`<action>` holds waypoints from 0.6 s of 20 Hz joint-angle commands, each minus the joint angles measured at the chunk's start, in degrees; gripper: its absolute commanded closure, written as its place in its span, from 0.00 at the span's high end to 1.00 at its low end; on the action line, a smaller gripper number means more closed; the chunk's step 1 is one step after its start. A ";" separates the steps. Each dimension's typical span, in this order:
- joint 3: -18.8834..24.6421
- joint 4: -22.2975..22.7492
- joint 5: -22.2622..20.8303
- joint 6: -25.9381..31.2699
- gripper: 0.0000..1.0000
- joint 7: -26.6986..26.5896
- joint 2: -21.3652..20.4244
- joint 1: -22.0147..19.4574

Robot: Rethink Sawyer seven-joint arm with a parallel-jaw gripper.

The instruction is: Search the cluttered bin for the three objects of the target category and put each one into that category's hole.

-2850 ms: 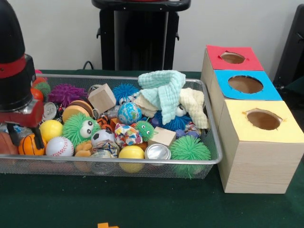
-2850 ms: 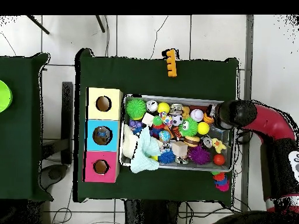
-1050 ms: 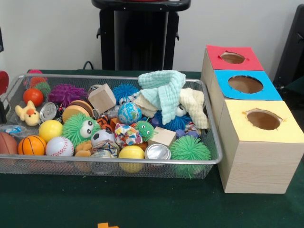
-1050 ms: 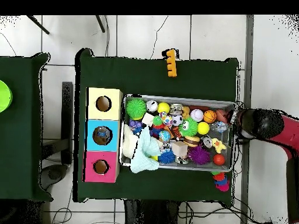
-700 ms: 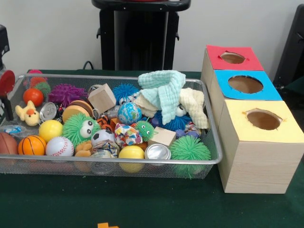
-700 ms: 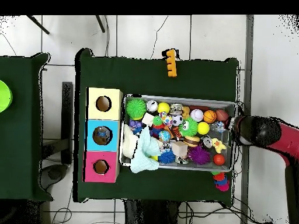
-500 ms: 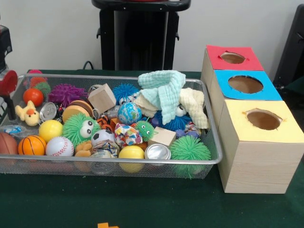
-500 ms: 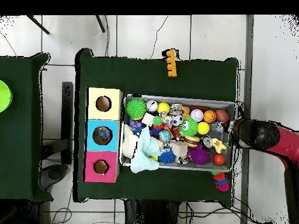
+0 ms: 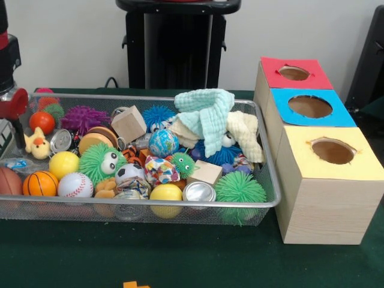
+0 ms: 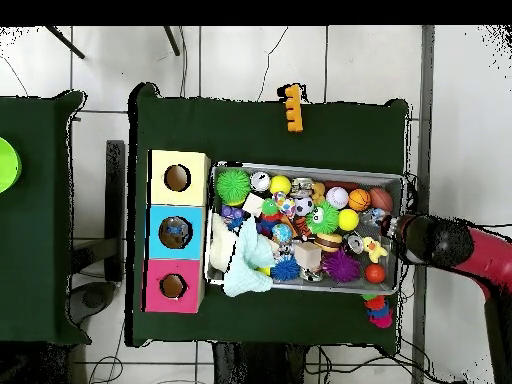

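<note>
A wire mesh bin is packed with toys: a basketball, a baseball, a green fuzzy ball with eyes, wooden cubes, a metal can and a mint cloth. Beside it stand a red box, a blue box and a yellow box, each with a round hole on top. My gripper hangs at the bin's end farthest from the boxes, next to a yellow duck toy and a red ball.
An orange toy lies on the green table outside the bin. Pink and red fuzzy things sit just past the bin's corner near my arm. A green object rests on a separate table beyond the boxes.
My arm rose out of the bin's end, swung outward past its rim, then came back toward the rim near the duck. The toys it covered now show.
</note>
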 commanded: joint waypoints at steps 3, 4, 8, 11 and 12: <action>4.22 0.31 -5.34 -6.29 1.00 -11.25 6.46 -0.05; 4.14 0.20 -5.44 -6.51 1.00 -11.05 6.56 0.02; 3.48 0.74 -5.44 -6.58 1.00 -10.00 5.79 0.24; 3.30 0.58 -5.56 -6.99 1.00 -9.59 6.21 0.42; 3.24 0.34 -5.60 -7.06 1.00 -9.48 6.63 0.48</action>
